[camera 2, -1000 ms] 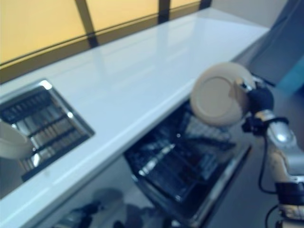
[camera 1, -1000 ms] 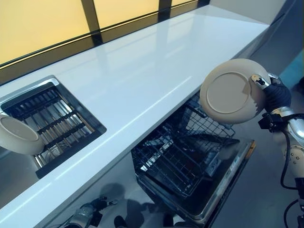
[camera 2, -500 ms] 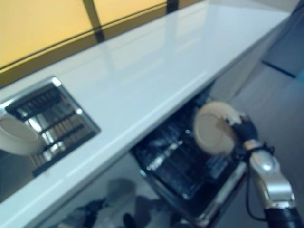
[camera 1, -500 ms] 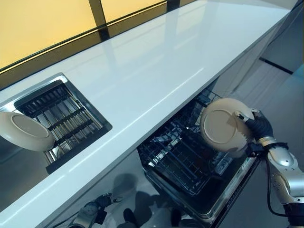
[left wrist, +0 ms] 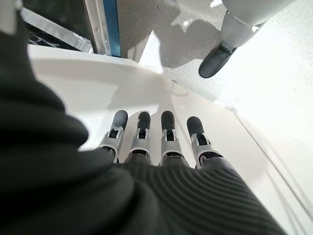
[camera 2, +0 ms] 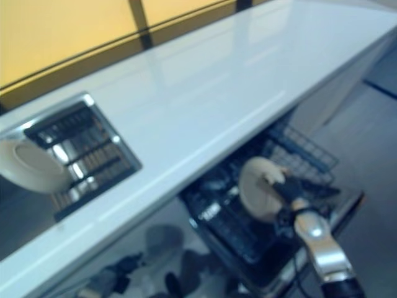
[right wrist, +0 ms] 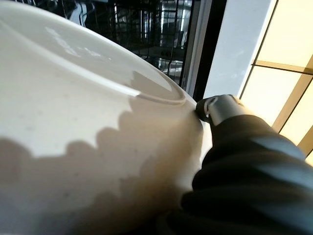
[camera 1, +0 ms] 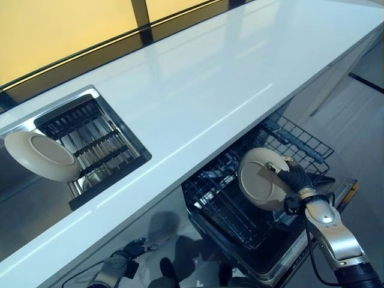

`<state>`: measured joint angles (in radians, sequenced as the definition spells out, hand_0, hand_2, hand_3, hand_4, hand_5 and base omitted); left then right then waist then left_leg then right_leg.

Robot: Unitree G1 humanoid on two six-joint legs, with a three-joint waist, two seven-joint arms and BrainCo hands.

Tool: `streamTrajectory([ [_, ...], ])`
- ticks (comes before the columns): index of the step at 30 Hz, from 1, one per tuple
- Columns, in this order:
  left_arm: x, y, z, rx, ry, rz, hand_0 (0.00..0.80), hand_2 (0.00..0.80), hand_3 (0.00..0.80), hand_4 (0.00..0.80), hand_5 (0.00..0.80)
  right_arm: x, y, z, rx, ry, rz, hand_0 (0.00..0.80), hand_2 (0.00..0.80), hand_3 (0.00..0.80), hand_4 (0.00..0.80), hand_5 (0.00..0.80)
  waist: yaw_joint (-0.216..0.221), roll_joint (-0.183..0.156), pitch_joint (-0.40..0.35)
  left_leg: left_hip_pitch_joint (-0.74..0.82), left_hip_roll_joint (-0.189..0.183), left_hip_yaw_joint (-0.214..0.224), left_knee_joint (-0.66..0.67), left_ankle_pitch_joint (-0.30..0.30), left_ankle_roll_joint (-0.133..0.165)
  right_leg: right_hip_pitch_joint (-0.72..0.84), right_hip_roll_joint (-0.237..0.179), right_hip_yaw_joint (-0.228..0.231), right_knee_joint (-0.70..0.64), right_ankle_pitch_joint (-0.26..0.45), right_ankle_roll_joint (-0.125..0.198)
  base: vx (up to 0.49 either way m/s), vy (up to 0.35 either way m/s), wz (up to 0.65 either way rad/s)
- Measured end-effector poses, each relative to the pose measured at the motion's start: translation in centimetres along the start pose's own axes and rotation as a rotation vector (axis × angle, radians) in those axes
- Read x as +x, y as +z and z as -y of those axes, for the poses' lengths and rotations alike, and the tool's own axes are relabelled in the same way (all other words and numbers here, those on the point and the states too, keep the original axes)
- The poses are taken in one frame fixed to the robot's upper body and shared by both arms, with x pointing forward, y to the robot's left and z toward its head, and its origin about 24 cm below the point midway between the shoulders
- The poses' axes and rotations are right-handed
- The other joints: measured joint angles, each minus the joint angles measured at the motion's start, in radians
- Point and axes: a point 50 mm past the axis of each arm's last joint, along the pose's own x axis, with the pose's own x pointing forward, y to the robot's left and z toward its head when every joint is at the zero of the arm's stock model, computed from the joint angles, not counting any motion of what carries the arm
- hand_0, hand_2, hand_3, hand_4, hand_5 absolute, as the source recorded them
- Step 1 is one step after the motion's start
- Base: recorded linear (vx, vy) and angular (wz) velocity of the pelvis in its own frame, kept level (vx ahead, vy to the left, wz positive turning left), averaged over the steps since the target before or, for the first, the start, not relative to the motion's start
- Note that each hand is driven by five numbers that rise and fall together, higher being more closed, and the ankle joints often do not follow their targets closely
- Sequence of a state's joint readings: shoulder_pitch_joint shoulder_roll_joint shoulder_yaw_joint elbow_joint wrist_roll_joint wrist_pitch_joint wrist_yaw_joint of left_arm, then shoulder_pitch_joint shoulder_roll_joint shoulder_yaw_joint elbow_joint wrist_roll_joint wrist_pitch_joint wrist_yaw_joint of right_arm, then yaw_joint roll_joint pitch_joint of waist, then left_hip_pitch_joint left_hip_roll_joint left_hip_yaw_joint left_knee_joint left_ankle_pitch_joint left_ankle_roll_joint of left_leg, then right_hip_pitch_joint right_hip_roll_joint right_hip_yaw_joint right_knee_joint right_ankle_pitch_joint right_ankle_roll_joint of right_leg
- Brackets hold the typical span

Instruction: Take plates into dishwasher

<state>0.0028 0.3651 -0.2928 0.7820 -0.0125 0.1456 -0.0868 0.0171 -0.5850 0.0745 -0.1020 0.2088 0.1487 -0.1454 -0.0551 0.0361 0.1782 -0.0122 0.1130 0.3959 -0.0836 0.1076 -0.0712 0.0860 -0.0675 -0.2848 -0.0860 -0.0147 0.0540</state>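
We look down on a long white counter (camera 1: 198, 90) with an open dishwasher beneath it, its dark wire rack (camera 1: 240, 198) pulled out over the lowered door. Our right hand (camera 1: 292, 178) grips a cream plate (camera 1: 259, 186) by its rim, thumb curled onto one face, holding it on edge just above the middle of the rack; in the right wrist view the plate fills nearly everything and the rack wires show beyond its edge. To seat it well, we judge that we should keep the plate upright, line its edge up with a gap between two rows of wires, and lower it gently until the rim rests in the rack before we loosen the grip; letting go early could let it tip or knock against the wires. A second cream plate (camera 1: 41, 156) leans on the drying rack in the sink (camera 1: 93, 147) at the far left. Our left hand (left wrist: 156, 134) hangs low below the counter, fingers straight and holding nothing.
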Motion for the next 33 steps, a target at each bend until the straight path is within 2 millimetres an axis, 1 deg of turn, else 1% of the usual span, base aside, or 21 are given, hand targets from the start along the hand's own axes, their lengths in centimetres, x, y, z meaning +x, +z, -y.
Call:
streamTrajectory([
  [2, 0.0, 0.0, 0.0, 0.001, 0.002, -0.002, 0.000, 0.000, 0.000, 0.000, 0.000, 0.0, -0.2, -0.3, -0.012, -0.023, 0.006, 0.800, 0.800, 0.800, 0.800, 0.800, 0.014, -0.001, 0.002, -0.003, -0.002, -0.001, 0.001, 0.001, 0.001, -0.002, 0.000, -0.002, 0.000, -0.001, 0.000, -0.026, -0.004, 0.03],
  [5, 0.0, 0.1, -0.1, 0.001, 0.009, -0.001, 0.000, 0.000, 0.000, 0.000, 0.000, 0.0, -0.4, -0.7, -0.032, -0.052, 0.010, 0.800, 0.800, 0.800, 0.800, 0.800, 0.018, -0.003, 0.004, -0.006, -0.002, -0.005, 0.000, 0.001, 0.002, -0.002, -0.002, -0.004, 0.000, -0.001, 0.001, 0.005, 0.002, 0.04],
  [8, 0.0, 0.1, -0.1, 0.002, 0.015, -0.001, 0.000, 0.000, 0.000, 0.000, 0.000, -0.1, -0.6, -1.0, -0.093, -0.076, 0.024, 0.800, 0.800, 0.800, 0.800, 0.800, 0.019, -0.006, 0.006, -0.016, -0.004, -0.014, 0.000, 0.002, 0.003, -0.005, -0.003, -0.013, 0.000, -0.002, 0.002, -0.001, -0.035, 0.10],
  [11, 0.4, -0.5, 1.2, -0.016, 0.049, -0.023, 0.000, 0.000, 0.000, 0.000, 0.000, 0.1, -0.9, -1.8, -0.173, -0.085, 0.057, 0.800, 0.800, 0.800, 0.800, 0.800, 0.020, -0.013, 0.010, -0.019, -0.008, -0.020, 0.001, 0.003, 0.005, -0.004, -0.005, -0.023, 0.000, -0.005, 0.004, -0.063, -0.079, 0.10],
  [14, 0.7, 0.1, 3.1, 0.003, 0.033, -0.007, 0.000, 0.000, 0.000, 0.000, 0.000, 0.2, -1.4, -2.8, -0.243, -0.078, 0.066, 0.800, 0.800, 0.800, 0.800, 0.800, 0.025, -0.025, 0.019, -0.028, -0.007, -0.027, 0.001, 0.004, 0.005, -0.009, -0.004, -0.027, 0.000, -0.005, 0.004, 0.021, 0.000, 0.06],
  [15, 0.7, 0.2, 3.3, 0.005, 0.027, -0.003, 0.000, 0.000, 0.000, 0.000, 0.000, 0.3, -1.2, -2.9, -0.256, -0.075, 0.074, 0.800, 0.800, 0.800, 0.800, 0.800, 0.031, -0.028, 0.020, -0.031, -0.008, -0.029, 0.001, 0.004, 0.006, -0.011, -0.005, -0.027, 0.000, -0.005, 0.004, 0.039, 0.015, 0.05],
  [16, 0.7, 0.4, 3.3, 0.008, 0.027, 0.002, 0.000, 0.000, 0.000, 0.000, 0.000, 0.3, -1.2, -2.9, -0.275, -0.076, 0.080, 0.800, 0.800, 0.800, 0.800, 0.800, 0.041, -0.030, 0.022, -0.032, -0.009, -0.029, 0.001, 0.004, 0.006, -0.012, -0.005, -0.027, 0.000, -0.005, 0.004, 0.044, 0.020, 0.04],
  [18, 0.7, 0.6, 2.9, 0.022, 0.032, 0.013, 0.000, 0.000, 0.000, 0.000, 0.000, 0.6, -1.5, -3.0, -0.319, -0.072, 0.076, 0.800, 0.800, 0.800, 0.800, 0.800, 0.047, -0.030, 0.022, -0.032, -0.011, -0.037, 0.001, 0.005, 0.007, -0.009, -0.006, -0.028, 0.000, -0.006, 0.005, 0.051, 0.024, 0.09],
  [21, 0.7, 0.7, 1.9, 0.031, 0.038, 0.016, 0.000, 0.000, 0.000, 0.000, 0.000, 1.0, -2.4, -3.2, -0.381, -0.057, 0.048, 0.800, 0.800, 0.800, 0.800, 0.800, 0.054, -0.029, 0.023, -0.033, -0.015, -0.046, 0.001, 0.006, 0.008, -0.002, -0.008, -0.030, 0.000, -0.009, 0.008, 0.032, 0.007, 0.12],
  [23, 0.6, 0.7, 1.4, 0.041, 0.036, 0.013, 0.000, 0.000, 0.000, 0.000, 0.000, 1.0, -3.3, -3.3, -0.407, -0.042, 0.016, 0.800, 0.800, 0.800, 0.800, 0.800, 0.070, -0.027, 0.024, -0.033, -0.014, -0.047, 0.001, 0.006, 0.009, -0.002, -0.008, -0.030, 0.000, -0.009, 0.007, 0.000, 0.000, 0.00],
  [26, 0.7, 0.8, 1.0, 0.063, 0.034, 0.013, 0.000, 0.000, 0.000, 0.000, 0.000, 0.9, -4.6, -3.6, -0.436, -0.022, -0.033, 0.800, 0.800, 0.800, 0.800, 0.800, 0.072, -0.023, 0.026, -0.036, -0.016, -0.054, 0.000, 0.008, 0.010, -0.001, -0.008, -0.037, 0.000, -0.009, 0.007, 0.026, -0.010, 0.06],
  [29, 0.7, 0.6, 0.9, 0.061, 0.025, 0.003, 0.000, 0.000, 0.000, 0.000, 0.000, 0.7, -6.1, -4.4, -0.445, 0.007, -0.095, 0.800, 0.800, 0.800, 0.800, 0.800, 0.072, -0.022, 0.027, -0.036, -0.017, -0.064, 0.001, 0.008, 0.011, 0.005, -0.009, -0.046, 0.000, -0.011, 0.008, 0.033, -0.013, 0.10],
  [30, 0.7, 0.5, 0.8, 0.062, 0.027, 0.001, 0.000, 0.000, 0.000, 0.000, 0.000, 0.6, -6.4, -4.5, -0.445, 0.011, -0.105, 0.800, 0.800, 0.800, 0.800, 0.800, 0.073, -0.022, 0.027, -0.036, -0.019, -0.069, 0.000, 0.009, 0.012, 0.008, -0.009, -0.052, 0.000, -0.012, 0.009, 0.024, -0.017, 0.13],
  [33, 0.8, 0.5, 0.7, 0.063, 0.028, -0.002, 0.000, 0.000, 0.000, 0.000, 0.000, 1.3, -6.1, -4.8, -0.464, 0.015, -0.092, 0.800, 0.800, 0.800, 0.800, 0.800, 0.072, -0.022, 0.027, -0.035, -0.019, -0.071, 0.001, 0.010, 0.013, 0.010, -0.010, -0.054, 0.000, -0.013, 0.009, 0.011, -0.011, 0.04],
])
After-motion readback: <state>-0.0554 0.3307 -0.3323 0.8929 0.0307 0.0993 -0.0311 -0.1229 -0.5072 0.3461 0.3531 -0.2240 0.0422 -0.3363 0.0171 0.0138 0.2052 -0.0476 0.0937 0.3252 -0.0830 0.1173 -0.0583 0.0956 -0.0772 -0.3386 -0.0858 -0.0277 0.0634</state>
